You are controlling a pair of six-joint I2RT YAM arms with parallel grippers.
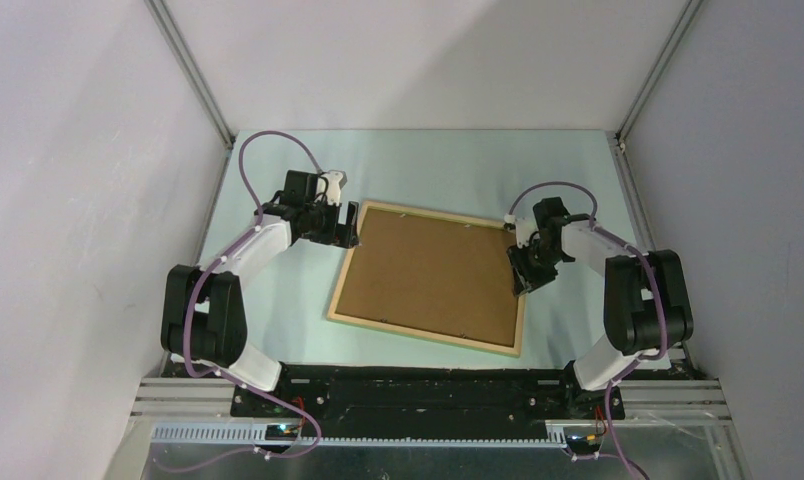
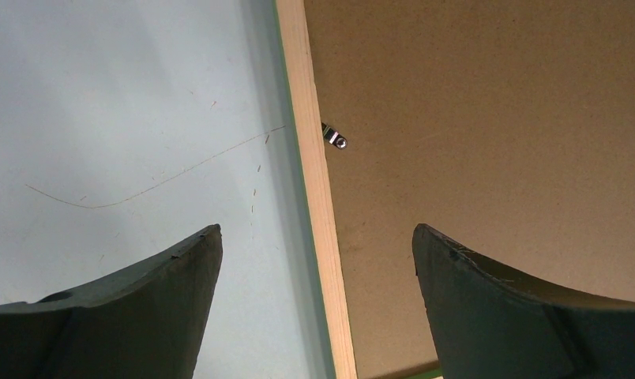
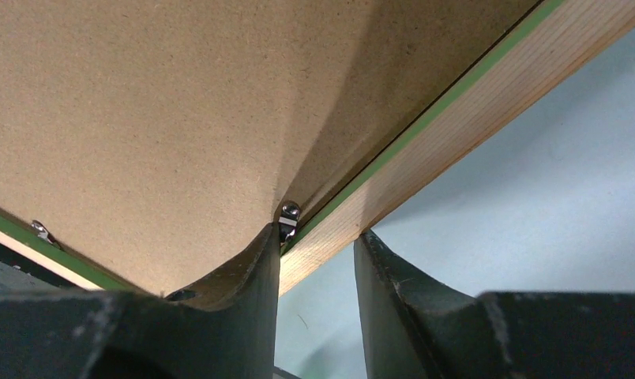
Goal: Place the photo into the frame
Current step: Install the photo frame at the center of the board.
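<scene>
The frame (image 1: 423,342) lies back-up on the table, with pale wood rails and a green edge. The brown backing board (image 1: 428,275) fills it. The photo is hidden. My left gripper (image 1: 350,225) is open over the frame's far-left corner. In the left wrist view (image 2: 314,229) its fingers straddle the left rail (image 2: 310,118), apart from it, near a small metal tab (image 2: 336,139). My right gripper (image 1: 521,280) is at the right rail (image 3: 472,103). It is narrowly open (image 3: 318,233), with one fingertip against a metal tab (image 3: 288,215) and the other at the rail's outer side.
The pale green table (image 1: 278,290) extends left and right of the frame. White walls close in both sides and the back. Another tab (image 3: 42,230) shows on the frame's near rail. A thin hair lies on the table (image 2: 140,185).
</scene>
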